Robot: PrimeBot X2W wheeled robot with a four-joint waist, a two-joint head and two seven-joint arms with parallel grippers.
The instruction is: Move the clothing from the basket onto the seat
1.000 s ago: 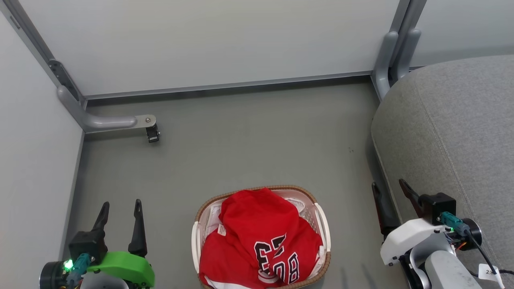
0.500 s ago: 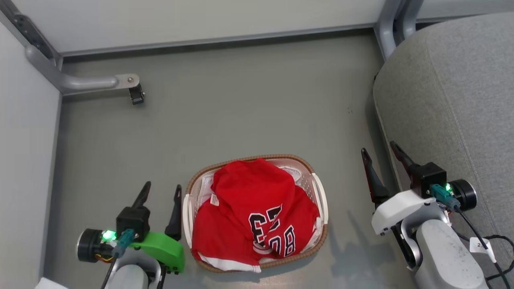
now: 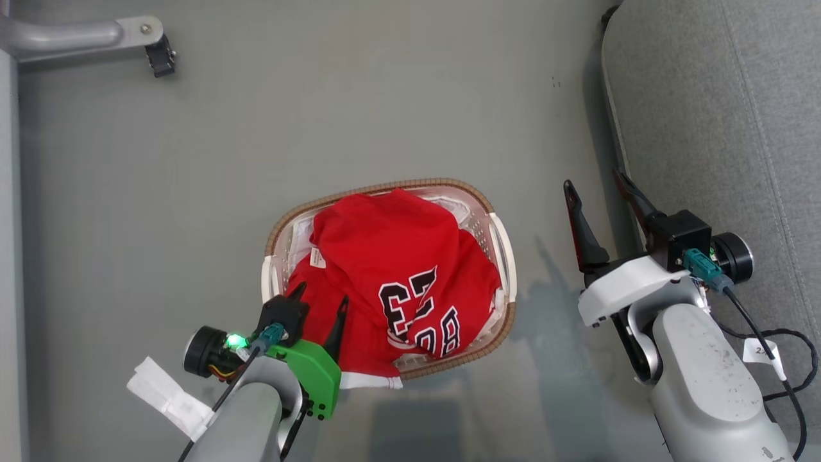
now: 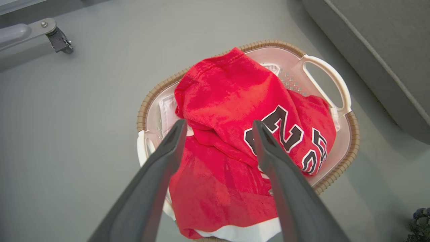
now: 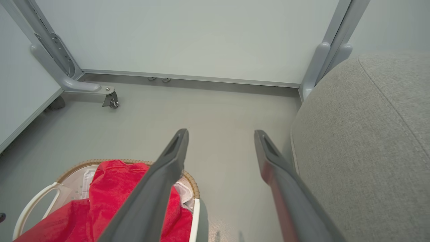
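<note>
The clothing (image 3: 391, 269), a red jersey with black numbers, lies heaped in the white basket (image 3: 503, 247) on the floor, a white-trimmed hem spilling over the near rim. My left gripper (image 3: 321, 300) hovers open over the basket's near left part, and through its fingers I look down on the clothing (image 4: 221, 111) and the basket (image 4: 326, 74). My right gripper (image 3: 593, 186) is open above the floor between the basket and the grey seat (image 3: 725, 115). Its wrist view catches the clothing (image 5: 111, 191), the basket's rim (image 5: 193, 183) and the seat (image 5: 366, 141).
A grey frame leg with a black caster (image 3: 160, 61) stands at the far left, with pale wall panels (image 5: 188, 37) behind. A white tag (image 3: 168, 396) hangs at my left arm and a black cable (image 3: 789, 359) trails by the right arm over the seat.
The head camera has tipped downward, so the whole scene has slid up. My left gripper has moved right, from the floor beside the basket to over the jersey. Both grippers have stayed open.
</note>
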